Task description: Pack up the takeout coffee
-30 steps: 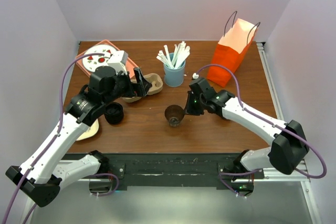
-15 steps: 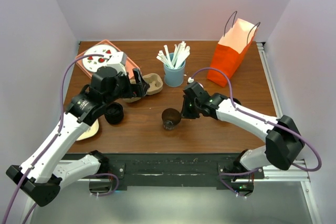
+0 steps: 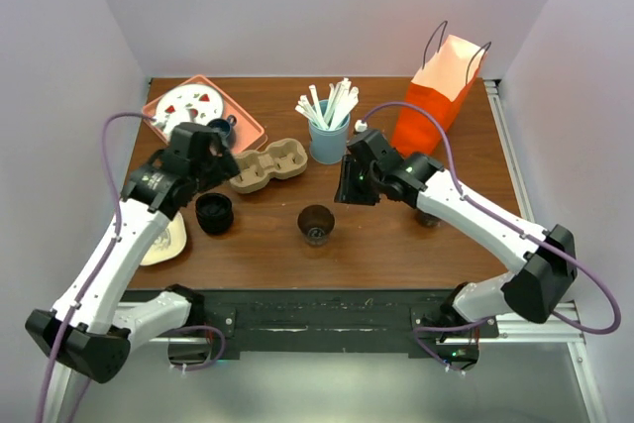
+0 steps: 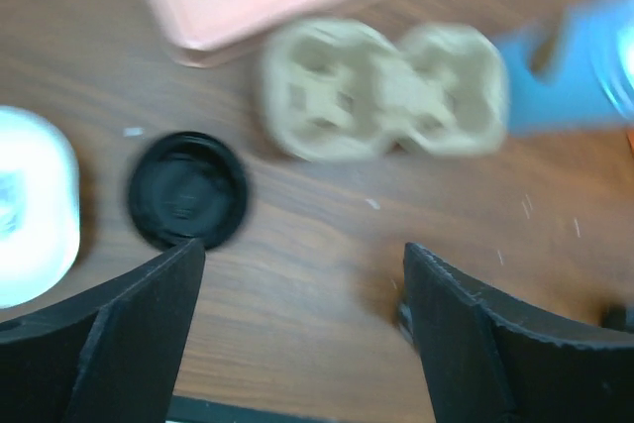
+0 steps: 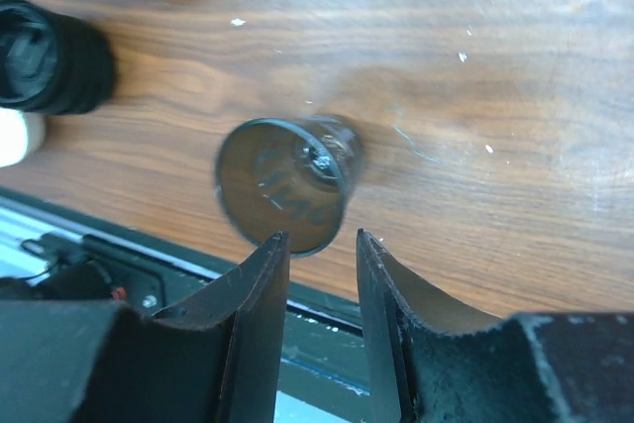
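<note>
Brown cup [image 3: 316, 222] stands free, near carrier [image 3: 265, 164].
Left gripper [image 4: 302, 255], right gripper [image 5: 322, 245]: jaws apart, empty; off-centre grasp may topple cup.

The cup [image 5: 287, 187] is dark brown, and its top is open. It stands up just past the tips of the right gripper [image 5: 319, 245], not between the jaws. The lid [image 4: 188, 190] is round and black. It lies flat just past one jaw of the left gripper [image 4: 302, 248]. The tan carrier [image 4: 381, 101] has two holes and lies flat farther out in front of those jaws. The orange bag [image 3: 436, 96] stands up, well behind the right jaws.
</note>
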Controlling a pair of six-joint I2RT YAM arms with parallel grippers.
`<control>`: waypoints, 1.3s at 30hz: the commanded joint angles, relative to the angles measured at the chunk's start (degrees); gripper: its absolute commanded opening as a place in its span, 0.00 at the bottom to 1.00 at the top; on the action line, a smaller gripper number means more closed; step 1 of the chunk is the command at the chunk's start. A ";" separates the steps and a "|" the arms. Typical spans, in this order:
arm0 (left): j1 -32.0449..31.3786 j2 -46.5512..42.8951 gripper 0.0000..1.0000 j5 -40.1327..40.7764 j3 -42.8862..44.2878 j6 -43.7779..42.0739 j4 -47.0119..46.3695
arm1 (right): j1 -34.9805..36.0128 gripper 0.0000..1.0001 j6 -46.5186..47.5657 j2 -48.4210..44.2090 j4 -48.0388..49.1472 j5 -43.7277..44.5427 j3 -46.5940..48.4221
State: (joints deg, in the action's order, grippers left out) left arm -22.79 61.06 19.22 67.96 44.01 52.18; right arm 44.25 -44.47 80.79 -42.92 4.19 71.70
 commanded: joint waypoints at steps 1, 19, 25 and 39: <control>7.48 -3.13 0.81 2.04 -3.35 5.73 4.15 | 0.05 0.38 2.80 -2.22 -5.16 0.04 4.06; 15.93 1.34 0.66 1.25 -14.97 16.11 4.24 | 0.13 0.33 7.38 -2.84 -5.69 -0.32 5.91; 15.93 7.31 0.61 0.29 -14.53 16.46 4.33 | 0.05 0.33 8.43 -3.27 -5.08 0.30 5.29; 15.93 12.77 0.47 1.61 -11.54 15.67 5.82 | 0.05 0.32 10.37 -2.57 -5.51 1.88 5.11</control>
State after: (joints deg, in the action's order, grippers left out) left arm -7.35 73.41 18.90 54.04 59.05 58.02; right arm 44.25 -35.68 79.11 -48.49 4.60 76.03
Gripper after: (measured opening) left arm 0.470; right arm 0.323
